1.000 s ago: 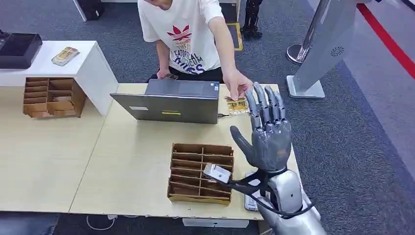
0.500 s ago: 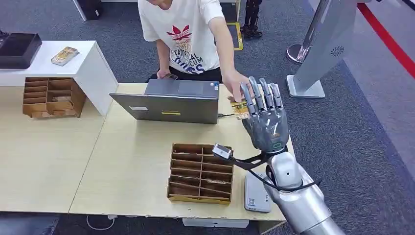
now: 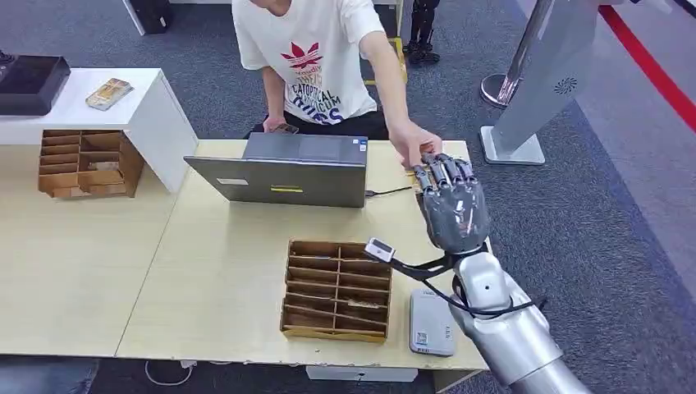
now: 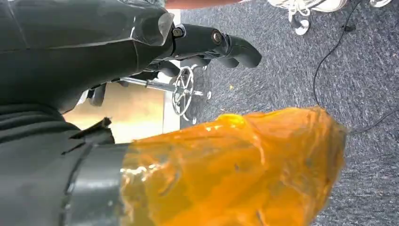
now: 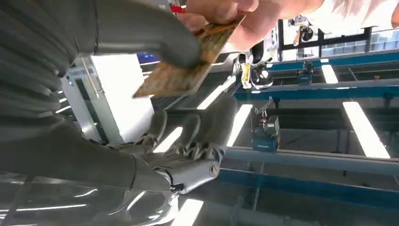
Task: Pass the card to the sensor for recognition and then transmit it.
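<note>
A person's hand (image 3: pixel 414 141) holds out a brown patterned card (image 5: pixel 188 75) over the table's far right corner. My right hand (image 3: pixel 450 205) is raised right at that hand, palm away from me, fingers bent forward. In the right wrist view my thumb (image 5: pixel 141 33) lies across the card's face, while my fingers (image 5: pixel 188 136) stay apart from it; the person's fingers still pinch the card. The grey flat sensor (image 3: pixel 432 322) lies near the table's front edge, beside my right forearm. My left hand (image 4: pixel 221 42) hangs at my side with nothing in its dark fingers.
A cardboard organiser (image 3: pixel 336 289) with several slots sits left of the sensor. A closed-angle laptop (image 3: pixel 287 168) stands at the table's far side, the person (image 3: pixel 316 57) behind it. A second organiser (image 3: pixel 82 160) and a white stand (image 3: pixel 123 103) are far left.
My right hand has moved forward and slightly right to the person's hand, and its fingers have bent from straight up to curled forward. The person's hand with the card shifted right.
</note>
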`<control>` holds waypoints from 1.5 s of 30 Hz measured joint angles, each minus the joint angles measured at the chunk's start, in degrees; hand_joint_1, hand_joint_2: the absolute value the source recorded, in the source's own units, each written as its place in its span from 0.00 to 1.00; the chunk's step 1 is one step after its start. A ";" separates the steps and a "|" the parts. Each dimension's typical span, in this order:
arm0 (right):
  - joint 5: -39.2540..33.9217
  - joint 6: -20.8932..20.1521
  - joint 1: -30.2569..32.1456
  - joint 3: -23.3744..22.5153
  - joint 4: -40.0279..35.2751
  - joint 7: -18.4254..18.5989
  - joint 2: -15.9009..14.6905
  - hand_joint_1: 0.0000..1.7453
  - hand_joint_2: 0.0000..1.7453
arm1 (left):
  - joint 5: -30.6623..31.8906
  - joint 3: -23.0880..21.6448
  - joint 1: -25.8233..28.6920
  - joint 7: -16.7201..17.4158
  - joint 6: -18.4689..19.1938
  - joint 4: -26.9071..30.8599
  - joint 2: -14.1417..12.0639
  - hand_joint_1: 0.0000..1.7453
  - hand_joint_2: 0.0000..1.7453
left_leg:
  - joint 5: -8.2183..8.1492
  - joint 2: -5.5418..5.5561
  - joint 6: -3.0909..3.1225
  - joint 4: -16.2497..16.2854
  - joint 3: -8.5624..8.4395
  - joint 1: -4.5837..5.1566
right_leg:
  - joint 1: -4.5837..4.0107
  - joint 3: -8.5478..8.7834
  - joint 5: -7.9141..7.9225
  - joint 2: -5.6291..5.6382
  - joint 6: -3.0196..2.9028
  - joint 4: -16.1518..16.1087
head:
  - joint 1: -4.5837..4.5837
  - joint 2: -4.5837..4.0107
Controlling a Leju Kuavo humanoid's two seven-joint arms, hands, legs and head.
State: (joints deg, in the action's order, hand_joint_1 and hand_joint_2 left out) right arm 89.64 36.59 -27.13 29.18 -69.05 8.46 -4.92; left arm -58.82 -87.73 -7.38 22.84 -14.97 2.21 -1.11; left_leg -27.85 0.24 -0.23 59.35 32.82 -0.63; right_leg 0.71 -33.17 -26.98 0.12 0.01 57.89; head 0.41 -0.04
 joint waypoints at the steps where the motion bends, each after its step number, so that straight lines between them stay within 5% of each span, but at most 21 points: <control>1: 0.00 -0.02 0.01 0.00 0.13 0.00 0.00 1.00 1.00 | -0.09 0.00 0.00 0.00 0.00 0.00 0.02 0.00 0.00 | 0.00 0.00 0.00 0.00 0.00 0.00 | 0.00 0.00 0.00 0.00 0.00 0.00 | 0.00 0.00; 20: 0.00 0.02 0.30 -0.04 2.01 -0.79 0.15 1.00 1.00 | -1.36 -0.02 0.02 -0.20 0.00 0.00 0.02 0.00 0.00 | 0.00 0.00 0.00 0.00 0.00 0.00 | 0.00 0.00 0.00 0.00 0.00 0.00 | 0.00 -0.02; 25: -3.95 0.20 1.95 -1.37 1.12 -3.51 1.35 1.00 1.00 | -2.12 -0.02 0.10 -0.37 0.00 0.00 0.04 0.00 0.00 | 0.00 0.00 0.00 0.00 0.00 0.00 | 0.00 0.00 0.00 0.00 0.00 0.01 | 0.02 -0.02; 34: -40.55 -9.42 10.71 -3.67 -12.62 -14.70 6.73 1.00 1.00 | -6.29 -0.02 0.70 -1.66 0.00 -0.35 1.48 0.00 0.00 | -0.01 0.00 -0.01 -0.03 0.03 0.00 | 0.00 -0.04 -0.03 -0.01 0.02 0.01 | -0.02 -0.02; 39: -54.06 -10.10 16.32 -3.72 -20.46 -19.63 7.96 1.00 1.00 | -7.98 -0.02 1.32 -2.60 0.00 -0.88 2.36 0.00 0.00 | -0.02 0.02 -0.02 -0.03 0.04 0.00 | 0.00 -0.06 -0.04 -0.02 0.03 -0.01 | 0.00 -0.02; 45: -78.56 -11.06 25.83 -6.36 -30.28 -24.76 8.09 1.00 1.00 | -10.97 -0.02 1.87 -3.78 0.00 -1.18 3.02 0.00 0.00 | -0.04 0.07 -0.01 -0.03 0.06 0.01 | 0.00 -0.05 -0.07 -0.05 0.06 -0.03 | 0.00 -0.02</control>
State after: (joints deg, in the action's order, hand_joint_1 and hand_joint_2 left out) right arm 11.07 25.53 -1.31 22.82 -99.32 -16.31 3.17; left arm -69.79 -87.76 -5.52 19.06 -14.97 1.03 1.90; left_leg -27.88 0.31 -0.25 59.32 32.87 -0.62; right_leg 0.71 -33.22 -27.05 0.07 0.07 57.87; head 0.42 -0.07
